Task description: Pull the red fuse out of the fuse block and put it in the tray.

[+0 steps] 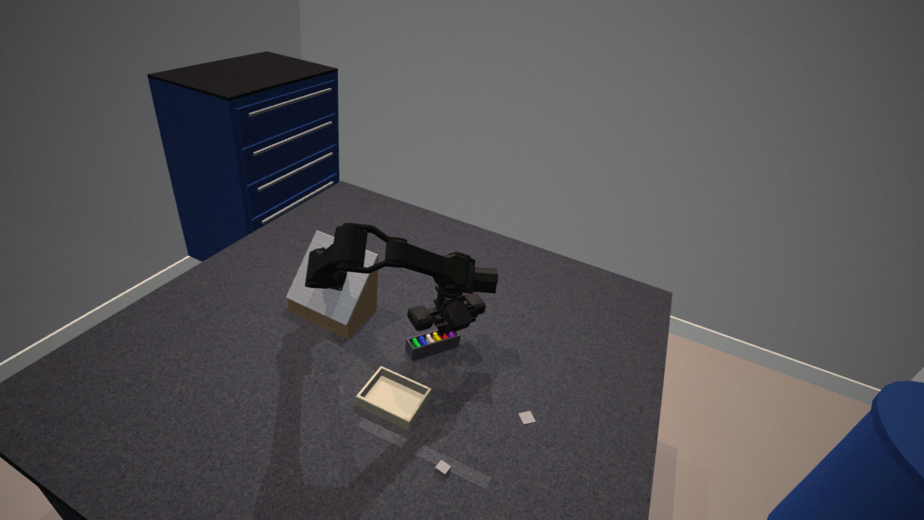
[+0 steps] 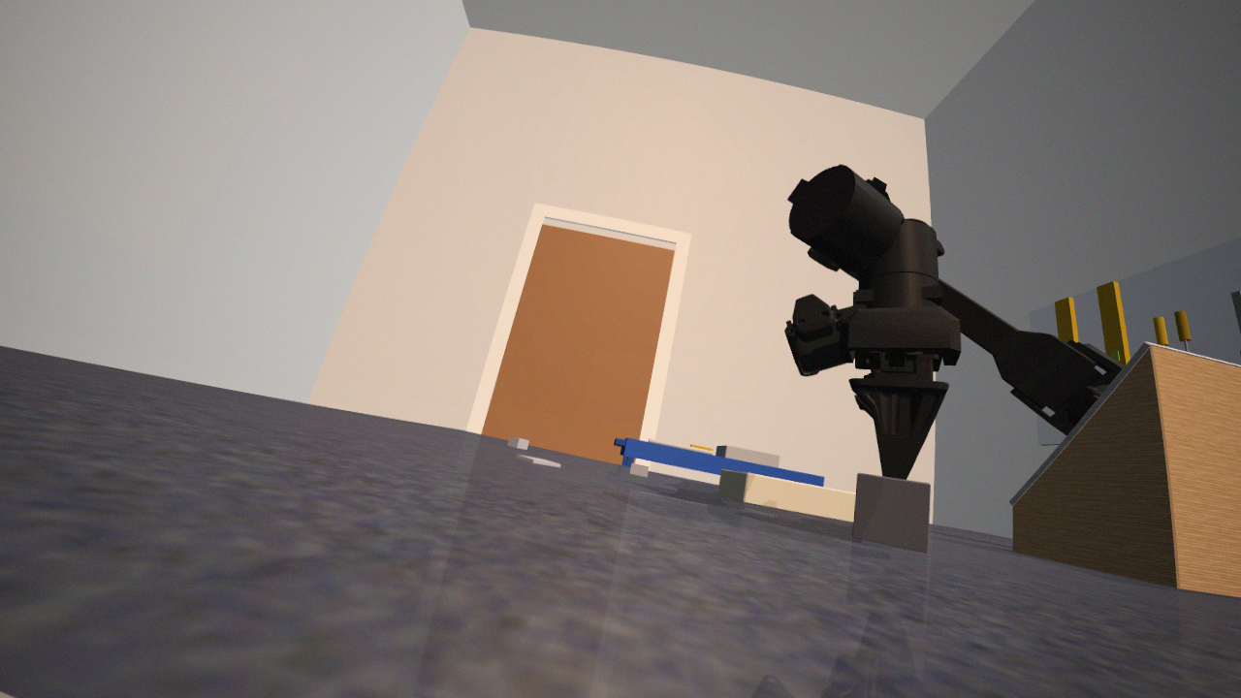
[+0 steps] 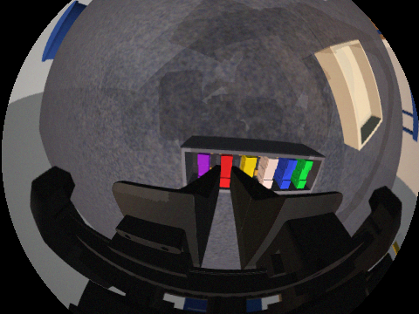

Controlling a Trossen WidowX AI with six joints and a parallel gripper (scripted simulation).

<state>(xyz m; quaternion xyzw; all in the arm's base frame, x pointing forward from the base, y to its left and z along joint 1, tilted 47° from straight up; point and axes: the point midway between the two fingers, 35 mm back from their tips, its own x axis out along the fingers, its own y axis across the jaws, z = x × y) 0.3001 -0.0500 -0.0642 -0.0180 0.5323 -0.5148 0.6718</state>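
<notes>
The dark fuse block (image 1: 434,349) (image 3: 246,144) (image 2: 891,512) stands on the table and holds a row of fuses. The red fuse (image 3: 226,166) (image 1: 445,336) sits in its slot between the purple fuse (image 3: 203,165) and the yellow fuse (image 3: 249,165). My gripper (image 3: 225,170) (image 2: 894,477) points down over the block and is shut on the red fuse, a finger on each side of it. In the exterior view the block's end wall hides the fuses and the very fingertips. The cream tray (image 1: 387,419) (image 3: 336,87) is empty.
The white fuse (image 3: 268,167), blue fuse (image 3: 285,170) and green fuse (image 3: 303,171) fill the row beyond the yellow one. A wedge with a sloped grey top (image 1: 362,310) (image 2: 1093,486) stands near the arm's base. Small pale pieces (image 1: 526,417) (image 1: 442,466) lie on the table.
</notes>
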